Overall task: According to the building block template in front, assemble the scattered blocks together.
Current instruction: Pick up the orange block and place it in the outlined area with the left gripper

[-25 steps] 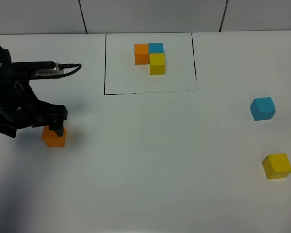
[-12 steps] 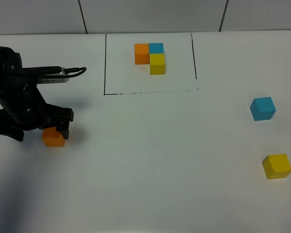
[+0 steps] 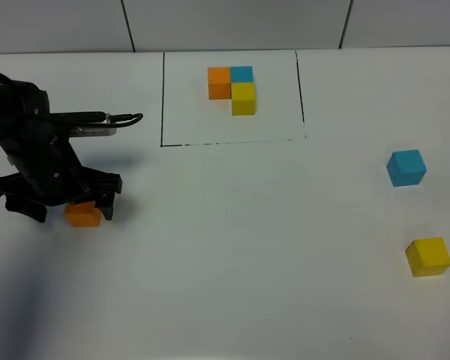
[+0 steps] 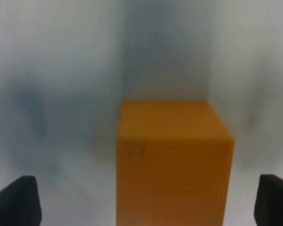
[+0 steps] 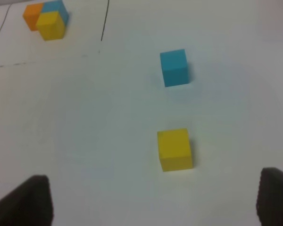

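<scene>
Left pincer [image 3: 71, 210] straddles the orange cube [image 3: 82, 215] near the desk's [image 3: 232, 247] left edge — jaws spread, touching nothing — poised to grip it. Right pincer [image 5: 151, 197] gapes empty; blue cube [image 3: 406, 167] and yellow cube [image 3: 428, 256] wait by the right edge.

the high view looks steeply down on the whole table [image 3: 232, 247], facing the back wall [image 3: 232, 22]. the left wrist view hangs very close to the orange cube [image 4: 172, 160], blurred. the right wrist view looks from farther off, sharing the template [image 5: 45, 21], blue cube [image 5: 174, 68] and yellow cube [image 5: 174, 149] with the high one.
</scene>
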Available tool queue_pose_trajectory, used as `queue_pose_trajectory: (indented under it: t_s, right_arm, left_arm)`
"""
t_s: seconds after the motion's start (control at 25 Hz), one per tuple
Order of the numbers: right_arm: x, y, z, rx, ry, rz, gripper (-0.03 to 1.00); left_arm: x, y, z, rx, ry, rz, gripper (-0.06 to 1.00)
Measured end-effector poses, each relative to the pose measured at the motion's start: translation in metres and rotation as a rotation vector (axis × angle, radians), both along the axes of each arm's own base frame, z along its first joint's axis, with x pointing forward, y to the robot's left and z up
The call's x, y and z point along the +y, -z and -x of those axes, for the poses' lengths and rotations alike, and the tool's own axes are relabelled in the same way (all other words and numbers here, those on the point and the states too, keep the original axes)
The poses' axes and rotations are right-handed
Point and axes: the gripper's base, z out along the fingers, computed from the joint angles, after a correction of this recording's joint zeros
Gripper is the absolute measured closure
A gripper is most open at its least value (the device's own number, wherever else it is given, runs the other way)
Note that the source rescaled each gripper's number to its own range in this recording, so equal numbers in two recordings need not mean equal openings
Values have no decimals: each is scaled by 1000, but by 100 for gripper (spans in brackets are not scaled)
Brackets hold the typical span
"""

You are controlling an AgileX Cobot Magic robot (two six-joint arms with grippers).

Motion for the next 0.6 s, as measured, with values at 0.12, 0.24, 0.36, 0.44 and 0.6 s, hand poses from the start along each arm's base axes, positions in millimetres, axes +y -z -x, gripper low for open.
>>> queue_pose_trajectory:
  t_s: [0.12,0.24,0.36,0.44,0.6]
  right_arm:
    - [0,0,0,0,0,0,22]
    - [0,0,0,0,0,0,22]
    - [0,0,0,0,0,0,22]
    - [0,0,0,0,0,0,22]
    - [0,0,0,0,0,0,22]
  left_arm:
    - [0,0,-2,-21,0,5,5]
    - [-1,2,-3,-24,1,6,17]
    - [-1,2,-4,-29,1,7,33]
    - [-1,2,-4,-29,0,7,42]
    - [-1,2,-4,-34,0,9,58]
